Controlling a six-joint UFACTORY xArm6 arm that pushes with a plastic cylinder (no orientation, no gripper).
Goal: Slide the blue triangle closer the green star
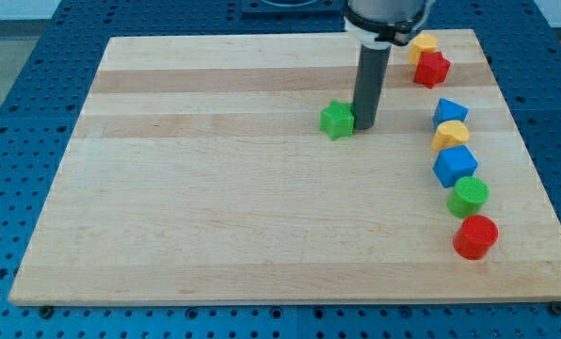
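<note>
We see the wooden table (262, 207) filling the view, pale planks with a darker band near its top edge, its corners all inside the frame. Our arm comes down from the top edge, cut off above its white collar, so there is no claw to report on here, only the dark rod. My tip (365, 127) sits on the wood just right of the green star (337, 120), touching or nearly so; we cannot tell which.

Down the right edge runs a curved line of blocks. The blue cube (456, 166) is the biggest of them, with the green cylinder (469, 197) and red cylinder (475, 236) below it toward the bottom right corner. Above the cube sits a yellow block (450, 136), shape hard to read, touching the blue triangle (450, 112), a small bright-blue piece whose outline is partly covered by that yellow one. It lies well apart from the star, toward the right edge. Near the top right corner, a red star (431, 68) presses against another yellow block (424, 43).
</note>
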